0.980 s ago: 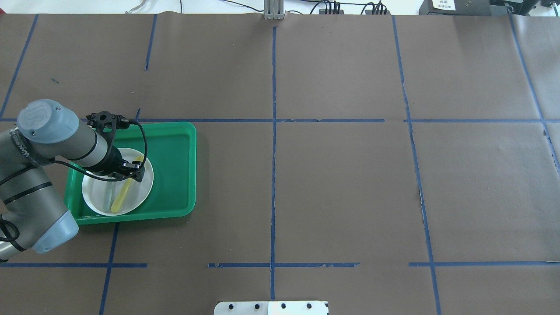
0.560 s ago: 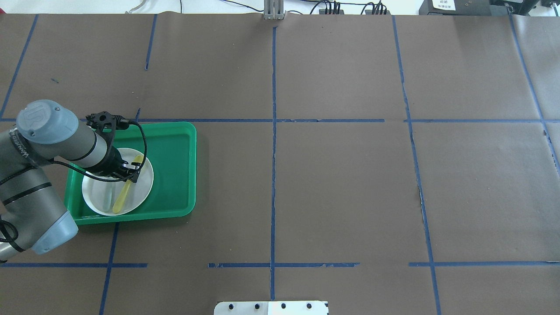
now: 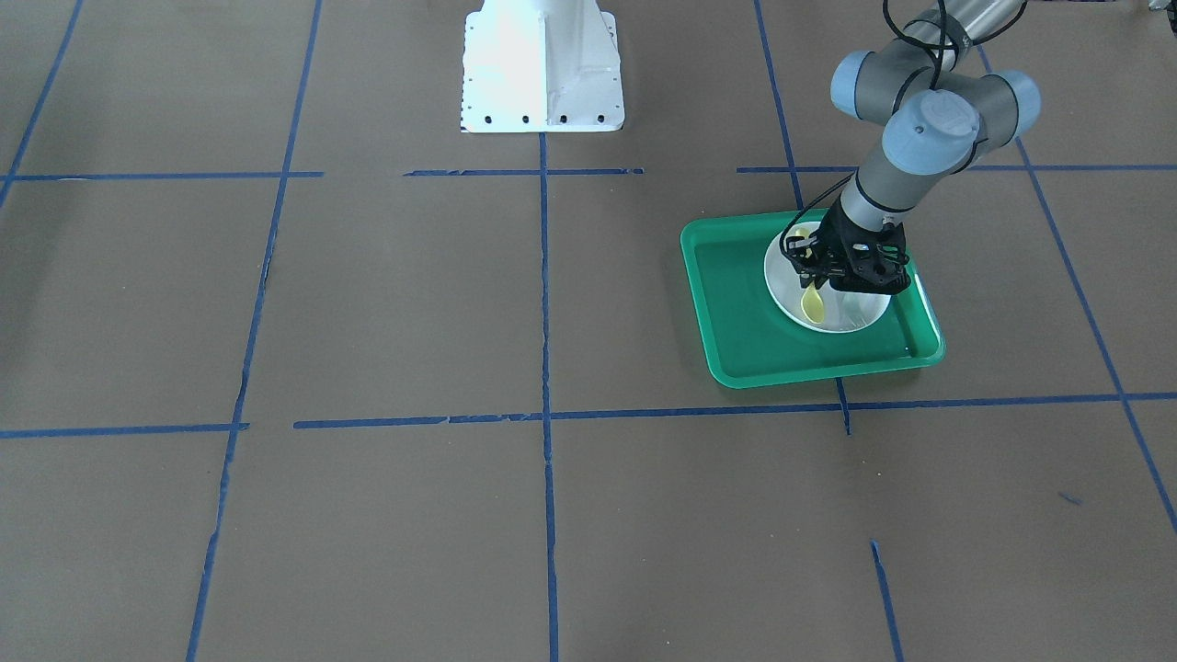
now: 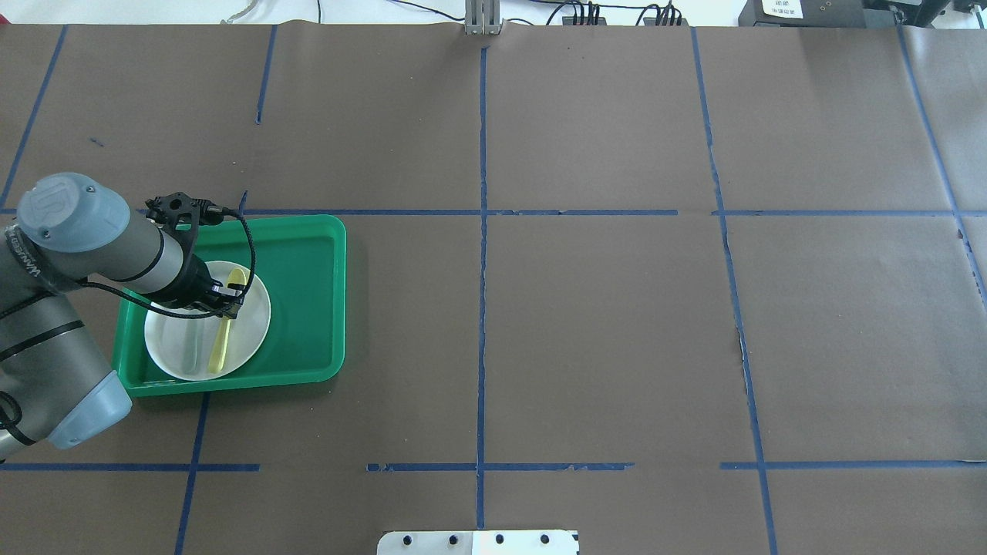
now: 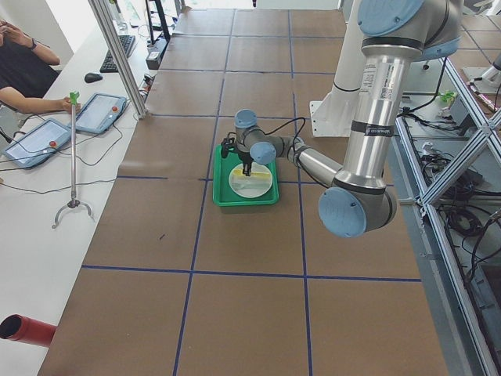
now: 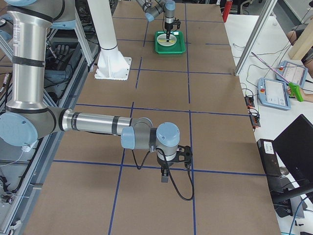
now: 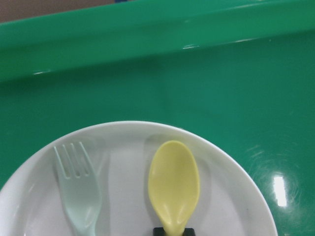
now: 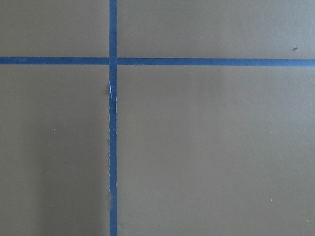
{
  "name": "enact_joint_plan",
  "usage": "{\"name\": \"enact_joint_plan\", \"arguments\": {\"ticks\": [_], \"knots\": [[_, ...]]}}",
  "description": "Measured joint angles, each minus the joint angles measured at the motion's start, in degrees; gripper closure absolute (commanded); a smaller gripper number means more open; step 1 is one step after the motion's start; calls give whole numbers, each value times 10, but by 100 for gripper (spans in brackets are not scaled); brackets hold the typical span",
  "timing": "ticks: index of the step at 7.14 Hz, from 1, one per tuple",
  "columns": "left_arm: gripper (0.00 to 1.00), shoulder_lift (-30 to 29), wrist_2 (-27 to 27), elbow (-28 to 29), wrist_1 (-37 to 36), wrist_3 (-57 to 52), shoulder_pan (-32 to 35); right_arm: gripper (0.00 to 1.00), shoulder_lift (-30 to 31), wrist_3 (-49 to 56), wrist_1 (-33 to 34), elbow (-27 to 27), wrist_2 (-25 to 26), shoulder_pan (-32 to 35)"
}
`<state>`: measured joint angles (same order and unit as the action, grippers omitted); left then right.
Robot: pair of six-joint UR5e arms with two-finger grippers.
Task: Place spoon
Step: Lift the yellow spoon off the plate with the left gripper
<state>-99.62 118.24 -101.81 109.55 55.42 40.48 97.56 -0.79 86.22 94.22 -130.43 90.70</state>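
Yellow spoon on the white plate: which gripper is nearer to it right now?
Left. The left gripper sits at the neck of the yellow spoon on the white plate, apparently closed on it. The right gripper hangs over the table far off, near its opposite end.

no legible text, just blurred lettering along the left arm (image 4: 23,258)

Silver tubes, blue-grey caps

We see the left arm (image 4: 46,374) and right arm (image 6: 93,122) as silver-grey tubes, each joint closed by rounded blue-grey caps (image 4: 58,202). Black bands (image 4: 42,337) ring the tubes. A black cable (image 4: 253,247) loops past the black left gripper (image 4: 231,306). The base (image 3: 541,64) is white.
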Motion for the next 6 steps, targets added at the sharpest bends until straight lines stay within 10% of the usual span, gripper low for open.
{"name": "enact_joint_plan", "arguments": {"ticks": [6], "knots": [[100,-4,3,-73,-84,7,68,0,0,0,0,0,0,0]]}}
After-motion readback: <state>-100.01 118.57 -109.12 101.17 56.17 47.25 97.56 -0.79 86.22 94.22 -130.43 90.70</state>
